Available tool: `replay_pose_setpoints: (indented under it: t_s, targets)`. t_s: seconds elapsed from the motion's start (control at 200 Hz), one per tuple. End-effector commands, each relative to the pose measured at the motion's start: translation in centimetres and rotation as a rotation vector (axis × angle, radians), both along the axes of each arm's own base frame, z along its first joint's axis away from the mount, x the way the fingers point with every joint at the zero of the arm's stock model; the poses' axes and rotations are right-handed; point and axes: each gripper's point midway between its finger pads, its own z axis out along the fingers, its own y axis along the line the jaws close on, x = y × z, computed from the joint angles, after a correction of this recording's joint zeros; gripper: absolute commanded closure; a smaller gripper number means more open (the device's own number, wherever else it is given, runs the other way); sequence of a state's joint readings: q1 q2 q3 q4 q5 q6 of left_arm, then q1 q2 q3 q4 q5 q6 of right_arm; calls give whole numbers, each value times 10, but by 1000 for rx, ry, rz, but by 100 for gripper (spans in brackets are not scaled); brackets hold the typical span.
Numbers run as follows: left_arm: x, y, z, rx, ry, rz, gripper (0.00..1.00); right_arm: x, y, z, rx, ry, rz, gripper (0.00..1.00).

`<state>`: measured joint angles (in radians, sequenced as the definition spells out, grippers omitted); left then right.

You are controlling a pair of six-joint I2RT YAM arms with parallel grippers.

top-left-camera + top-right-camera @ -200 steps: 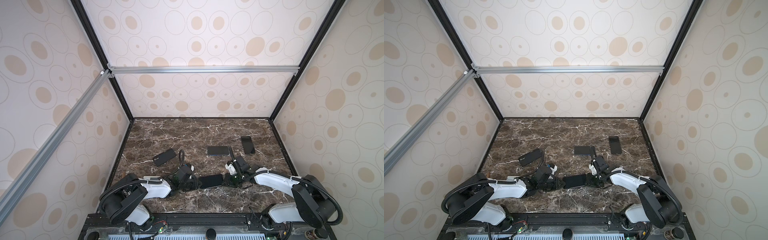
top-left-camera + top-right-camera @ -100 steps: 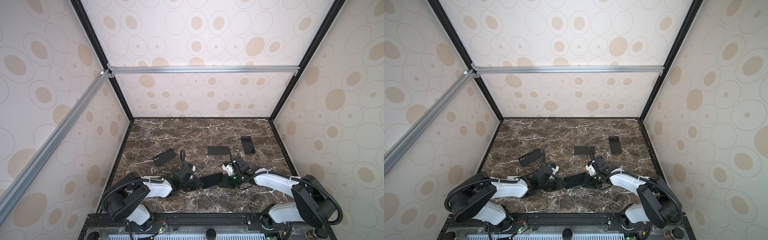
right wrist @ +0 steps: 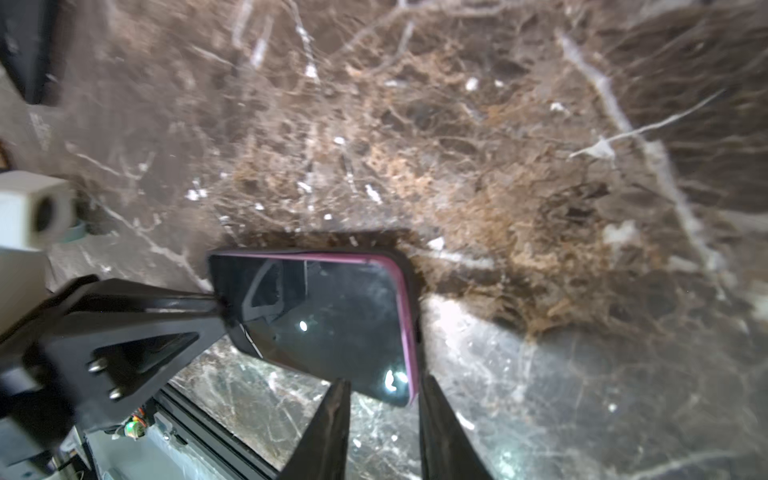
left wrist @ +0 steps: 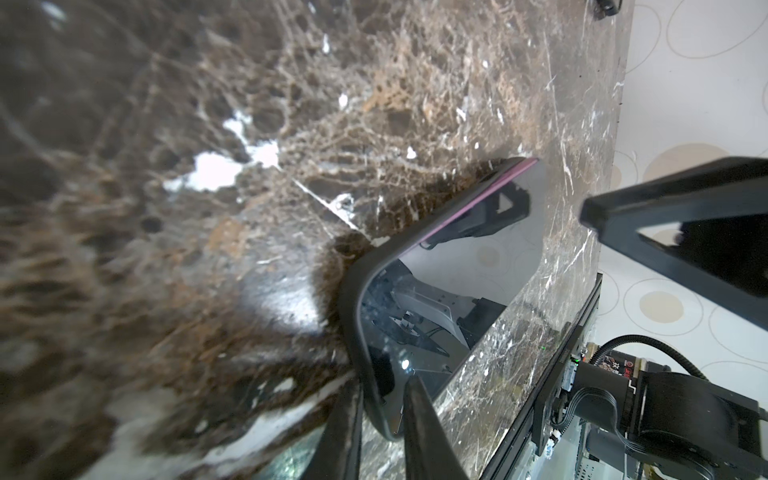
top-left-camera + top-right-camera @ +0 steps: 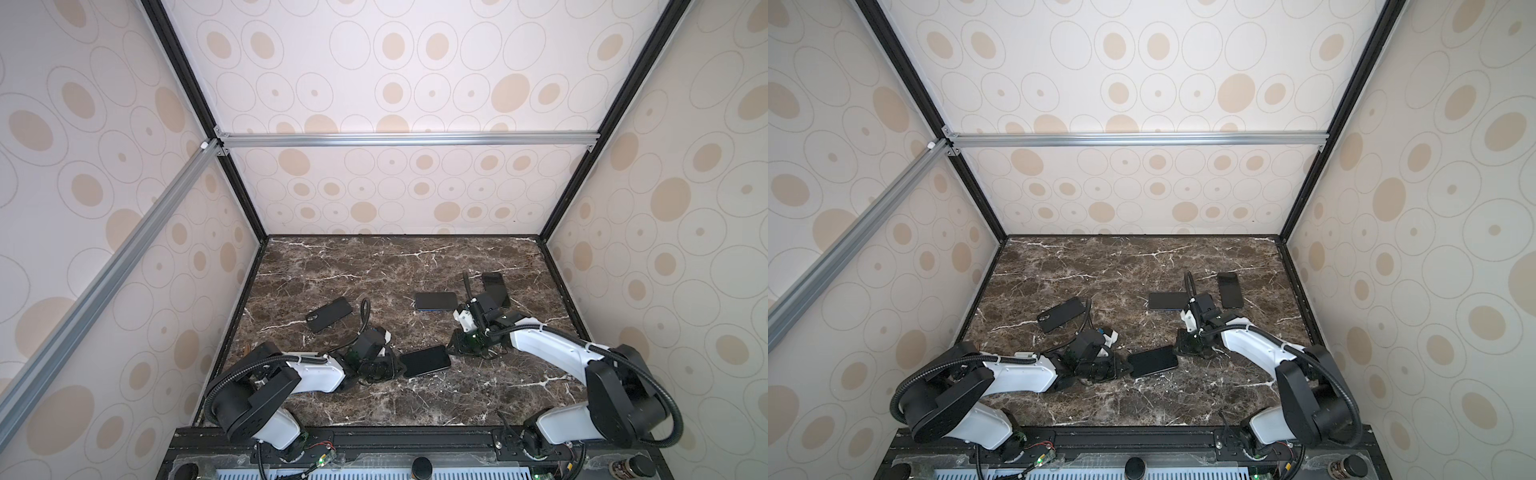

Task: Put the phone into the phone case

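Pinching one end of the phone (image 5: 426, 361) in its phone case (image 4: 353, 299), left hand (image 4: 382, 386) nearly closed; right hand (image 3: 386, 380) slightly parted, straddling the opposite corner.

free: table (image 5: 374, 266) rear | blocking: phone (image 5: 426, 360) front-centre, dark slab (image 5: 329, 313) left

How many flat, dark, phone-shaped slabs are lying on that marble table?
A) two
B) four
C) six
B: a front slab lies nearest the robot, and three more lie farther back: a left slab, a middle slab and a right slab.
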<state>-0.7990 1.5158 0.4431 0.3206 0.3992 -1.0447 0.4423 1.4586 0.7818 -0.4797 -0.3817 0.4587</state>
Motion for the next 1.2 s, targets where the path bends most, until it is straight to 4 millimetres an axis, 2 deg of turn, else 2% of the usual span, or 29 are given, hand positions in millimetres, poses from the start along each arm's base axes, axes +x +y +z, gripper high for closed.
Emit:
replay_pose_setpoints:
  t_s: [0.0,0.19,0.38,0.76,1.195]
  targets:
    - [-43,64,-65,309,201,18,80,0,4,-4,35,35,40,72]
    - [-42,63,-67,307,206,17,81,5,17,-12,97,60,68,82]
    - [-41,57,-70,289,206,-5,81,-8,22,-26,133,132,94,90]
    - [-45,52,-74,263,233,-17,82,-60,25,-76,98,267,108,92]
    - [-54,48,-81,265,249,-35,82,-108,18,-130,-80,380,195,94]
